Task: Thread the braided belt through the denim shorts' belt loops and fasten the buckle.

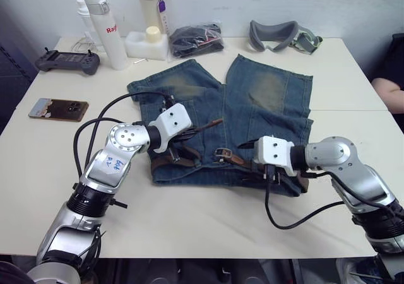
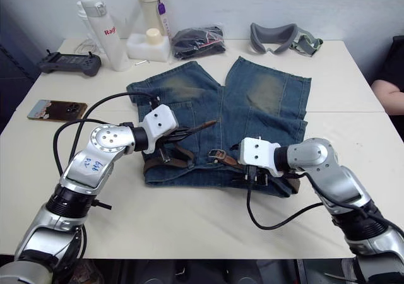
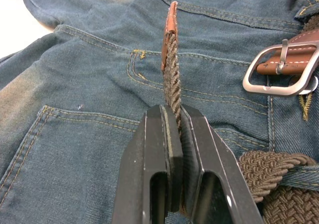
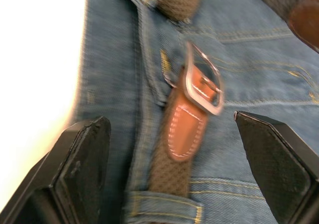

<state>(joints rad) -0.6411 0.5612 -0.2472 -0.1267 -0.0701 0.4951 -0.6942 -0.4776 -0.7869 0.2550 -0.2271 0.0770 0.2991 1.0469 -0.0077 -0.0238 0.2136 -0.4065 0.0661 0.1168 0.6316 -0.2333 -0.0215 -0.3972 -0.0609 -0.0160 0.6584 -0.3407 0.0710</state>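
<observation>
Left gripper pinches the braided belt tip; right gripper spread beside the buckle. Buckling likely follows.

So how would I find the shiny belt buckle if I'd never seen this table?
Find the blue denim shorts spread on the cream table. Along their waistband nearest the robot runs a dark brown braided belt. The silver rectangular metal buckle lies mid-waistband, between the two grippers, the one shiny metal piece there.
</observation>
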